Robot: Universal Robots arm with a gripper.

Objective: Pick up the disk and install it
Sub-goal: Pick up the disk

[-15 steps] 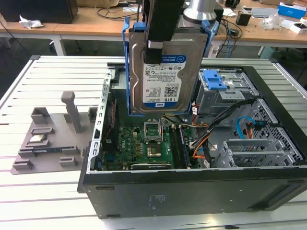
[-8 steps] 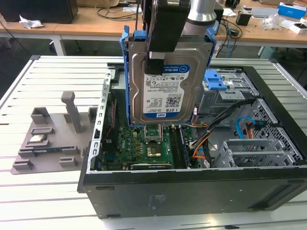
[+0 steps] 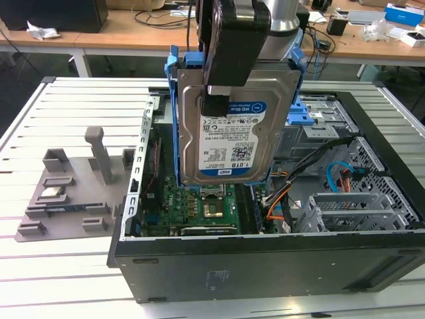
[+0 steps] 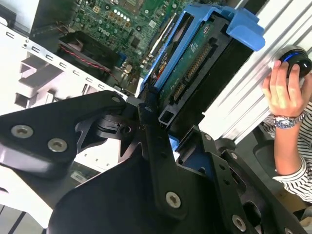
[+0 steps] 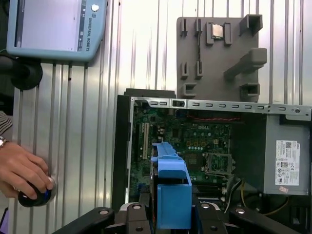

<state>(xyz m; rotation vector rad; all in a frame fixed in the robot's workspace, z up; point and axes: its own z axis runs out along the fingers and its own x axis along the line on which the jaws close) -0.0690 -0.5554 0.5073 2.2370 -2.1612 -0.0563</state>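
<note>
Currently the gripper (image 3: pixel 216 100) is clamped on the disk (image 3: pixel 236 133), with one black finger pressed flat against the labelled face near its upper edge, as the exterior view shows. The disk hangs clear of everything, held above the open computer case (image 3: pixel 265 266) and directly over the motherboard (image 3: pixel 192 206) and its processor socket (image 3: pixel 214 211). The main danger, as I judge it, comes from that high grip. With most of the disk's weight below the fingers, any slip would let it swing or drop onto the board and the socket. The blue bracket (image 3: pixel 174 119) stands out beyond the metal body on both long sides, so on the way down it could catch on the case wall or snag the black cables (image 3: pixel 312 159) and orange wires (image 3: pixel 279 199) beside the drive cage (image 3: pixel 325 109). If the disk meets the cage tilted, the bracket would probably jam rather than slide in. The disk stands on edge with its long axis close to vertical, leaning slightly, and its label faces the exterior camera. In the second wrist view the connector row (image 4: pixel 192 68) appears to sit at the end nearest the wrist, so the connector end seems to point upward.
</note>
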